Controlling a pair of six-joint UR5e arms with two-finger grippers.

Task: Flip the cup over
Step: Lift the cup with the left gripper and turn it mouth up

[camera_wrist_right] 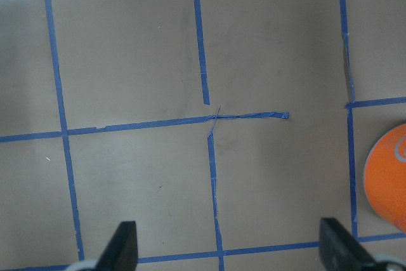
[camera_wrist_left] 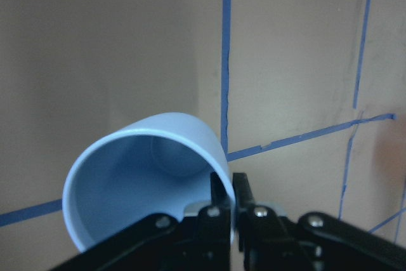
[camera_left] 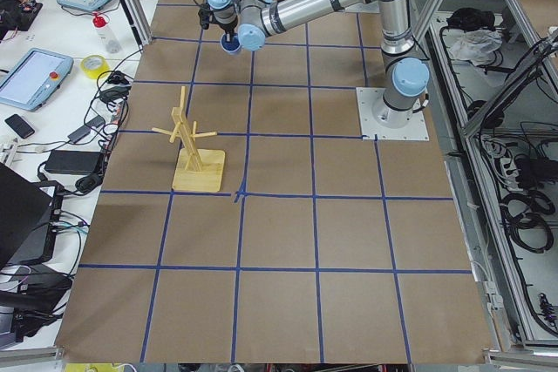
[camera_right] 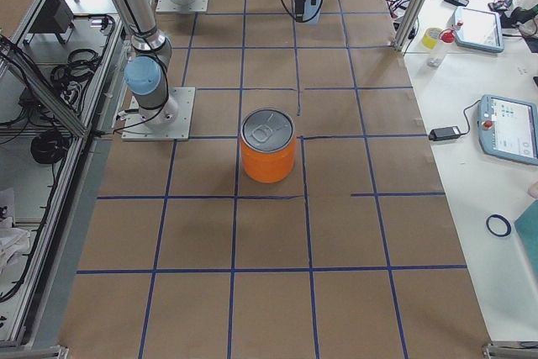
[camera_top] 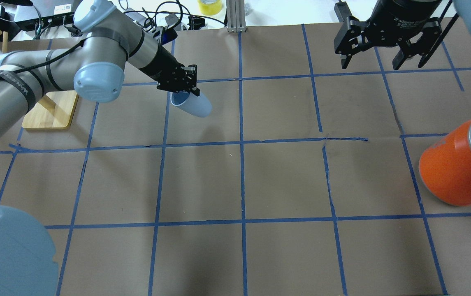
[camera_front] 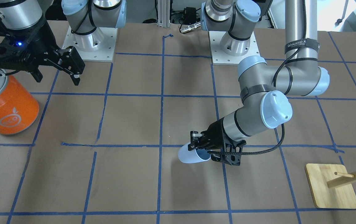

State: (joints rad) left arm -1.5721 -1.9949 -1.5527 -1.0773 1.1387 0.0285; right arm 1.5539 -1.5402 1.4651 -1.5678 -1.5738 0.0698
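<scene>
The pale blue cup [camera_front: 191,154] is held off the table, tilted on its side with its base pointing away from the wrist. My left gripper [camera_front: 198,146] is shut on its rim. It shows the same in the overhead view, cup [camera_top: 194,105] under the left gripper [camera_top: 184,88]. The left wrist view looks into the cup's open mouth [camera_wrist_left: 136,182], with one finger [camera_wrist_left: 222,204] inside the rim and one outside. My right gripper [camera_top: 379,61] is open and empty, high above the table's far right; its fingertips [camera_wrist_right: 124,245] frame bare table.
A large orange can with a silver top [camera_top: 461,164] stands at the right [camera_front: 5,105]. A wooden peg stand on a board [camera_front: 331,186] sits by the left arm [camera_top: 50,113]. Blue tape lines grid the brown table.
</scene>
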